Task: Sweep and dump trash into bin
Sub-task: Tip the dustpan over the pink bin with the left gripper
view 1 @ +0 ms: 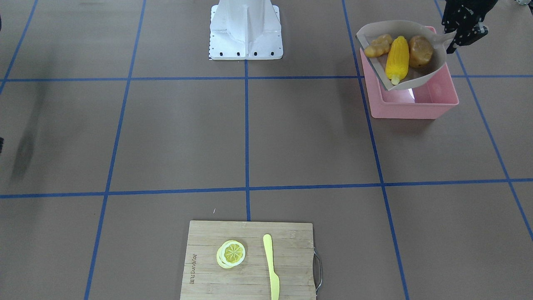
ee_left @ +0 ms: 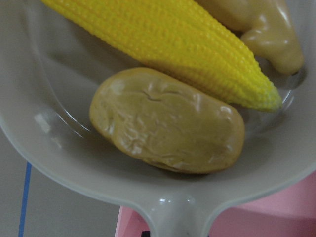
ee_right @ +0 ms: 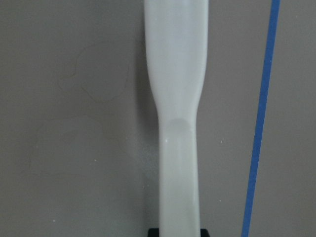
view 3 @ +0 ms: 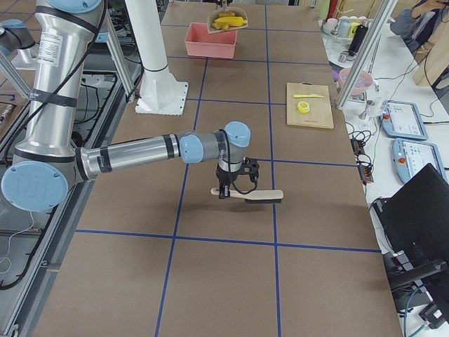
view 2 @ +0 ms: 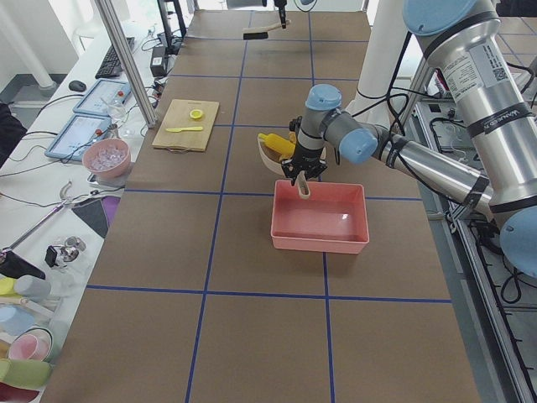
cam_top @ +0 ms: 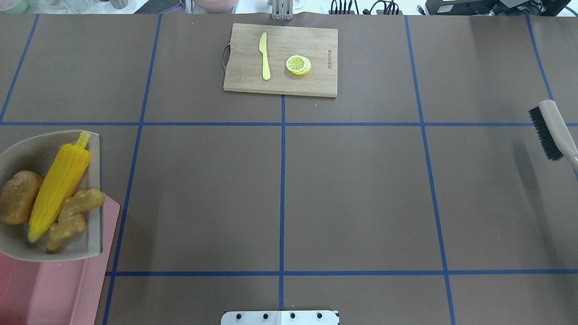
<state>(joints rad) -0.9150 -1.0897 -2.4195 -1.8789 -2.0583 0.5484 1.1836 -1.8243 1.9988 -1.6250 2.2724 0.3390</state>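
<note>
My left gripper (view 1: pixel 454 41) is shut on the handle of the beige dustpan (view 1: pixel 433 66) and holds it in the air over the pink bin (view 1: pixel 416 104). The yellow corn cob (view 1: pixel 397 58), the brown potato (view 1: pixel 420 51) and the tan ginger root (view 1: pixel 378 46) lie in the pan. The left wrist view shows the potato (ee_left: pixel 168 128), the corn (ee_left: pixel 173 44) and the ginger (ee_left: pixel 266 29) up close, with the bin (ee_left: pixel 281 212) below. My right gripper (view 3: pixel 235 184) is shut on the handle of a brush (view 3: pixel 252 195) far from the bin. The brush (cam_top: pixel 553 131) hangs above the table.
A wooden cutting board (view 1: pixel 208 250) lies at the table's far edge with a lemon slice (view 1: pixel 231 253) and a yellow knife (view 1: pixel 271 266) on it. The robot's white base (view 1: pixel 245 31) stands at the near middle. Blue tape lines cross the brown table.
</note>
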